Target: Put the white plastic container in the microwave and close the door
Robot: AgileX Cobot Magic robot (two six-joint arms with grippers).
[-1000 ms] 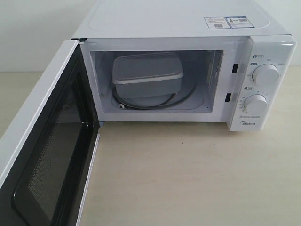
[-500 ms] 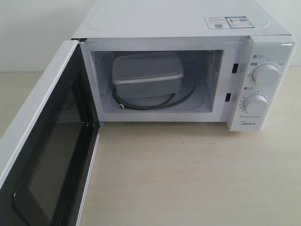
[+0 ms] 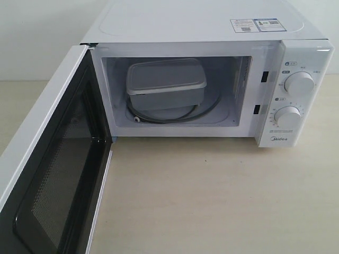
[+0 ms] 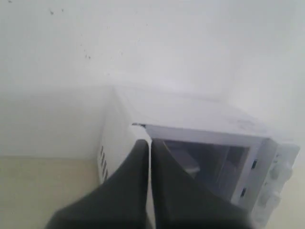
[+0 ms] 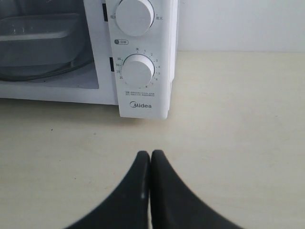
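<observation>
1. Nothing had moved since the earlier frame: the white plastic container (image 3: 165, 84) sat inside the microwave (image 3: 201, 21), left of the cavity's middle (lid on).
2. The door (image 3: 53, 159) stood swung wide open over the table (image 3: 212, 201).
3. Both the left pincer (image 4: 150, 142) and the right pincer (image 5: 150, 153) were clenched, fingertips pressed together, grasping nothing.

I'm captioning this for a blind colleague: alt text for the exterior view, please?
A rectangular translucent-white plastic container sits inside a white boxy microwave whose dark-windowed door stands wide open on the left, on a pale table.
</observation>
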